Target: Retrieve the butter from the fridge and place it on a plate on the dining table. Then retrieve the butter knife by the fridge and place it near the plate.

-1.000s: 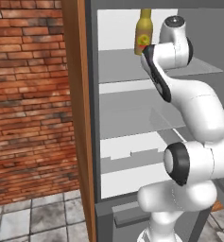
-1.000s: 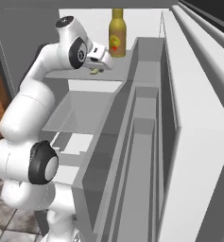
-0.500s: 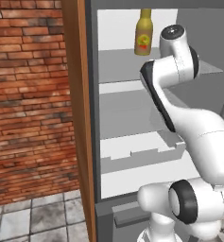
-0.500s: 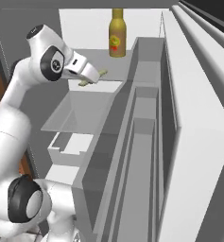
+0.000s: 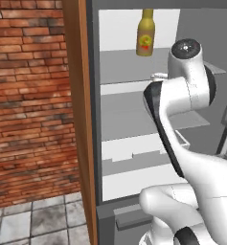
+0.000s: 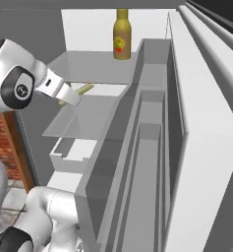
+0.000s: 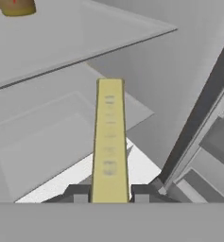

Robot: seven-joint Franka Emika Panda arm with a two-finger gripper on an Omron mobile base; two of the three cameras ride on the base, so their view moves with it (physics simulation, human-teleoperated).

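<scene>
The 2 dark fingers of the gripper (image 7: 110, 194) are pinching the long pale-yellow stick of butter (image 7: 109, 137) around its middle. Its long axis runs straight out ahead of the fingers, over the white shelves inside the open grey fridge (image 5: 134, 129). A yellow-brown bottle (image 6: 121, 35) stands on the shelf above. Next, by my read: draw the stick out lengthwise.
</scene>
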